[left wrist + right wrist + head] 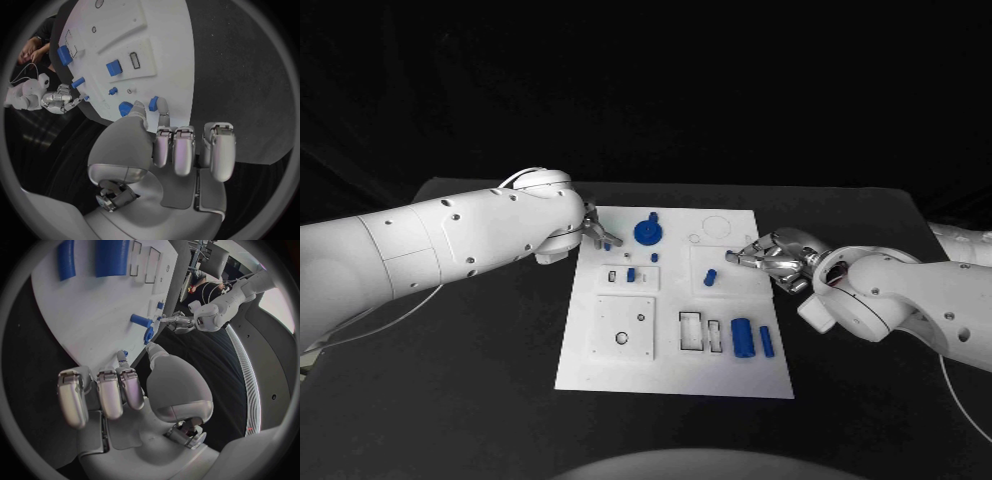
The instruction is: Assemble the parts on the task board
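Now left hand [596, 234] holds fingers apart around small blue part [153, 104]; right hand [769, 255] hovers by blue part [125, 354] on task board [668, 370].

I see the black table [473, 400] carrying one thing directly: the white task board [678, 372], lying flat at its middle. Its long sides run from near to far.

Dim surroundings, fisheye-bent wrist views
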